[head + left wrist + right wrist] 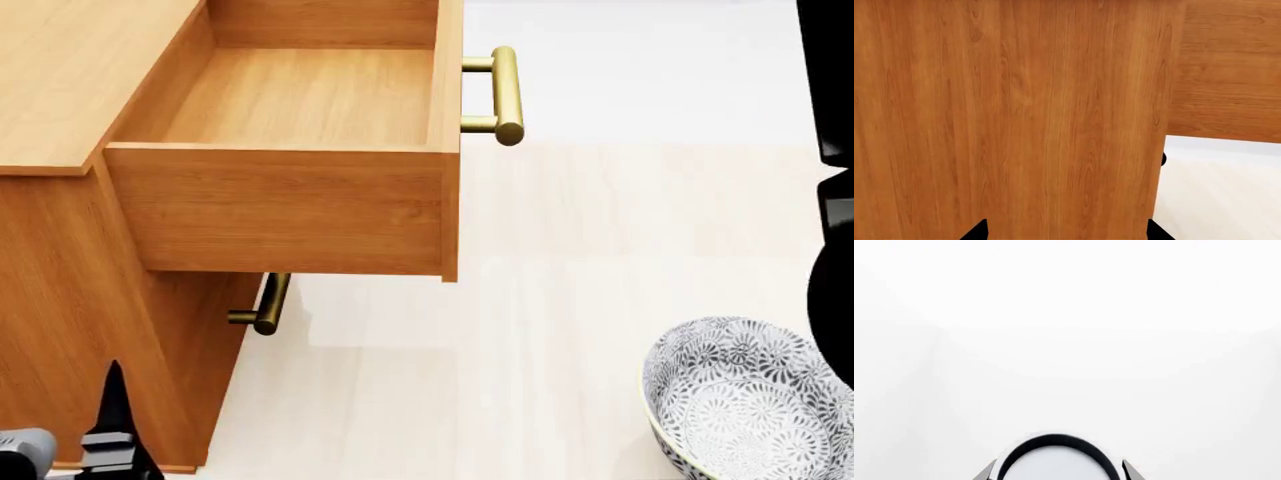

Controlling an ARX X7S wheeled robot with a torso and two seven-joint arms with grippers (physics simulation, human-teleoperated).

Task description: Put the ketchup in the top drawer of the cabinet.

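The left gripper [114, 440] sits low beside the cabinet [67, 300], its fingers apart and empty. The top drawer [307, 100] stands pulled out and bare. No ketchup shows; right of the drawer is a patterned bowl [741, 400], and something round sits between the right gripper's [1054, 472] fingertips, unidentifiable, so release only once it is squarely over the drawer.

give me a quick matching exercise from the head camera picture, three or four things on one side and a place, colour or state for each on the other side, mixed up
Things:
1. top drawer
2. lower drawer handle
3. bowl
4. cabinet top

Descriptions:
A. grey and white pattern, at the lower right on the pale floor
B. pulled out, nothing seen inside
C. flat wooden surface at the upper left
D. brass bar tucked under the open drawer box

Right pairs: 1-B, 2-D, 3-A, 4-C
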